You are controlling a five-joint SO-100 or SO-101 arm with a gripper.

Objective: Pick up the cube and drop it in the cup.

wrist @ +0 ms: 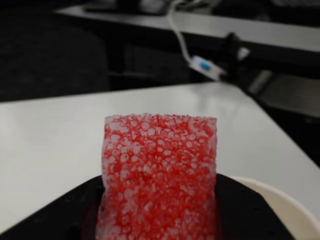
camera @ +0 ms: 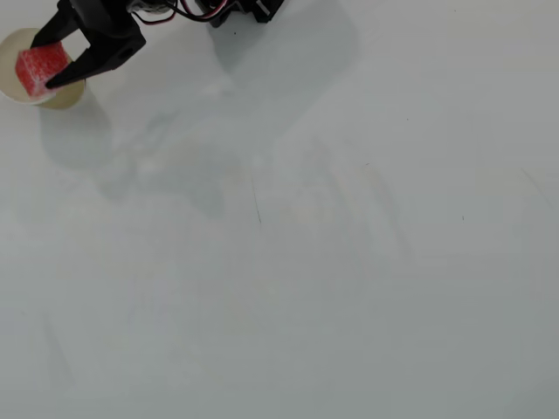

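1. Overhead view: the black tool (camera: 54, 61) is at the top left corner of the picture, right over the cup (camera: 19, 45).
2. The tool's two fingers (camera: 59, 30) are closed on the cube (camera: 42, 65), one on each side, so the tool is holding it.
3. The cube is red with little white dots. It sits over the open mouth of the cup, seen from above.
4. The cup is cream-white and round. It stands on the pale surface (camera: 332, 262) by the left edge of the picture, and the tool hides part of its rim.
5. Red and black wires (camera: 188, 10) run along the arm at the top edge.
6. Wrist view: the cube (wrist: 159, 175) fills the middle, very close, with the black tool on both sides of it.
7. The cup's white rim (wrist: 285, 202) curves in at the bottom right, just beside the cube.
8. Behind them the white surface (wrist: 50, 140) stretches away, and a white cable (wrist: 182, 42) hangs in the dark room.
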